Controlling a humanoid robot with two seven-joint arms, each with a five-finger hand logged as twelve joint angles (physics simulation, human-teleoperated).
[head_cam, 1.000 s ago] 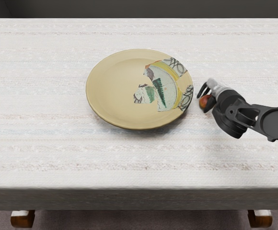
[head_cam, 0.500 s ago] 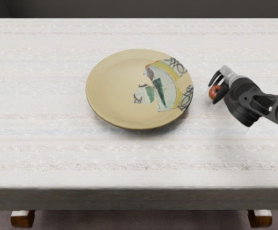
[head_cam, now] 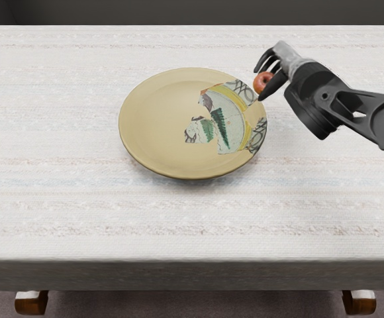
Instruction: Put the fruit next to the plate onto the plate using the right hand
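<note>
A tan round plate (head_cam: pixel 159 126) with a green, yellow and white painted patch lies in the middle of the table. My right hand (head_cam: pixel 269 71) comes in from the right edge and hangs just beyond the plate's upper right rim. Its dark fingers (head_cam: pixel 276 56) are curled on a small red fruit (head_cam: pixel 263 81), which is lifted off the cloth. The fruit is partly hidden by the fingers. My left arm does not show.
A pale woven cloth covers the table (head_cam: pixel 59 199). The table's front edge runs along the bottom, with two wooden feet (head_cam: pixel 31 302) below it. A dark wall lies beyond the far edge.
My right hand has risen from the cloth beside the plate's right rim with the fruit in it, then swung up and left toward the plate's upper right rim.
</note>
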